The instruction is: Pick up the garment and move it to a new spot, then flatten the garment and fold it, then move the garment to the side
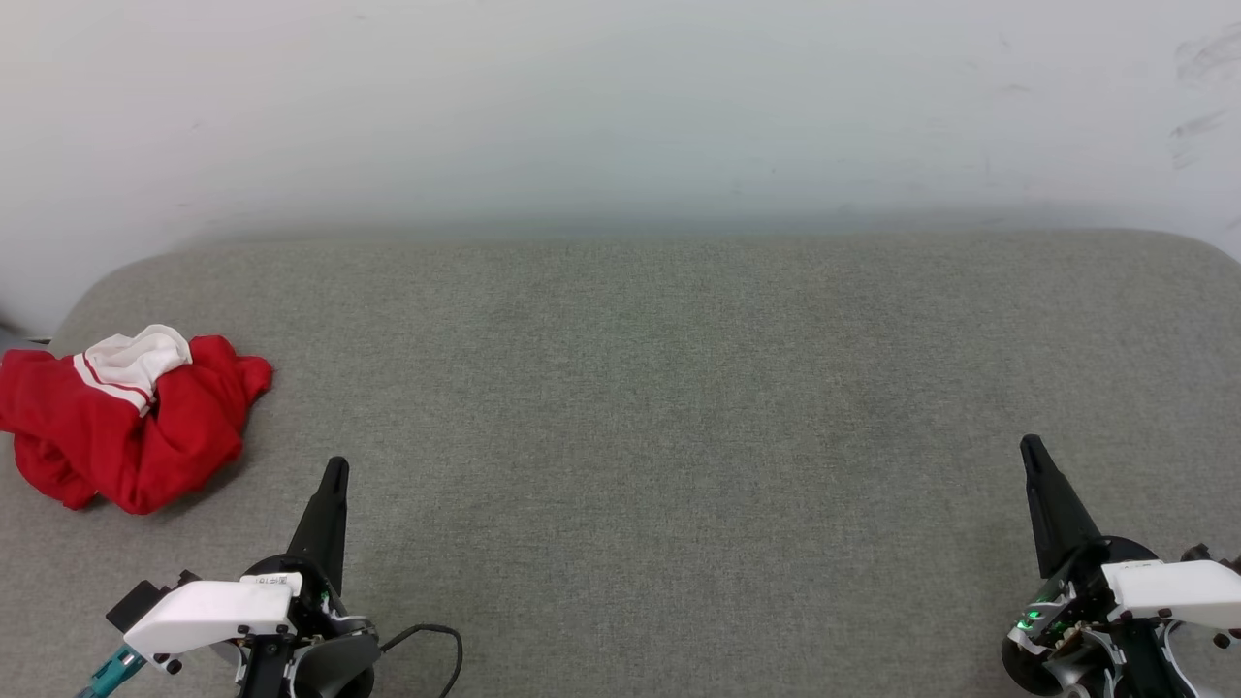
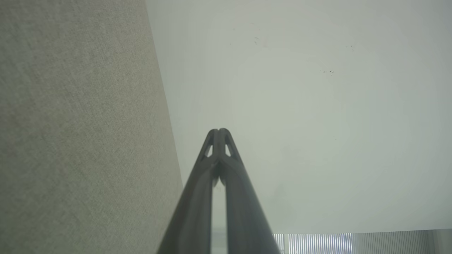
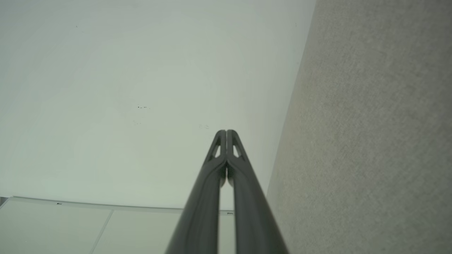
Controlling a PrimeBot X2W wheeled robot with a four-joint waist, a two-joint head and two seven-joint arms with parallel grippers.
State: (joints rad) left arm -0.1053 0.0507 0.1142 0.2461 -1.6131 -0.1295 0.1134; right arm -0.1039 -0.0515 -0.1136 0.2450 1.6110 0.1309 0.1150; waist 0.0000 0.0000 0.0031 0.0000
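The garment (image 1: 126, 427), a bright red T-shirt with a white, red-striped sleeve on top, lies crumpled at the far left of the grey fabric surface (image 1: 640, 407). My left gripper (image 1: 335, 469) hovers at the lower left, shut and holding nothing, a short way right of and nearer than the garment. At the lower right my right gripper (image 1: 1030, 448) is shut and holds nothing too. In the left wrist view the left gripper (image 2: 219, 131) has its tips pressed together, pointing at a pale wall. The right gripper (image 3: 226, 132) in the right wrist view looks the same.
A pale wall (image 1: 620, 107) stands behind the surface's rounded back edge. A black cable (image 1: 427, 640) loops by my left wrist. The grey surface stretches wide between the two grippers.
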